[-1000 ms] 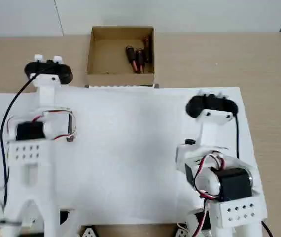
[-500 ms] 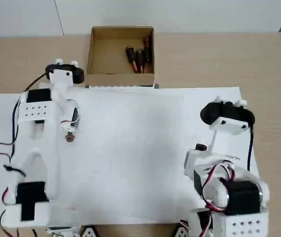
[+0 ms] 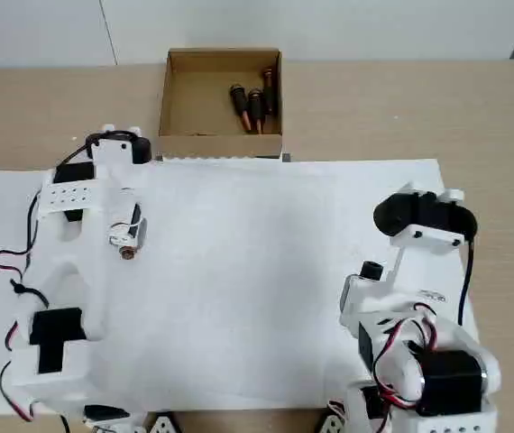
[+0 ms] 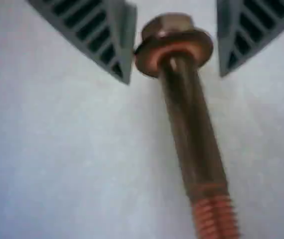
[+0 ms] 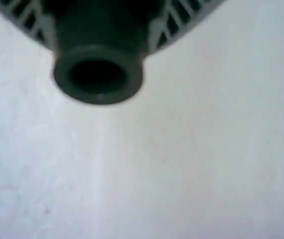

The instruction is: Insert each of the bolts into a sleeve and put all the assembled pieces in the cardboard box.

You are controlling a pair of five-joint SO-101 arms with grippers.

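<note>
My left gripper (image 4: 174,74) is open around the head of a copper bolt (image 4: 187,124), whose threaded end sticks out past the fingers (image 4: 109,37). From above, the bolt (image 3: 127,253) shows as a small dot under the left gripper (image 3: 127,236), over the left part of the white sheet. A dark sleeve (image 5: 98,74) is held in my right gripper (image 5: 99,30), its open bore facing the camera. From above, the sleeve (image 3: 370,270) sits at the right of the sheet. The cardboard box (image 3: 162,99) stands at the back and holds assembled pieces (image 3: 252,104).
A white sheet (image 3: 257,271) covers the table between the arms, with wooden tabletop (image 3: 419,99) around it. Red, black and white cables (image 3: 13,271) hang off both arms. The right arm's black motor (image 3: 419,215) juts toward the sheet's right edge.
The left arm has straightened toward the back, with the bolt staying at almost the same spot. The right gripper and its sleeve have shifted right and toward the front.
</note>
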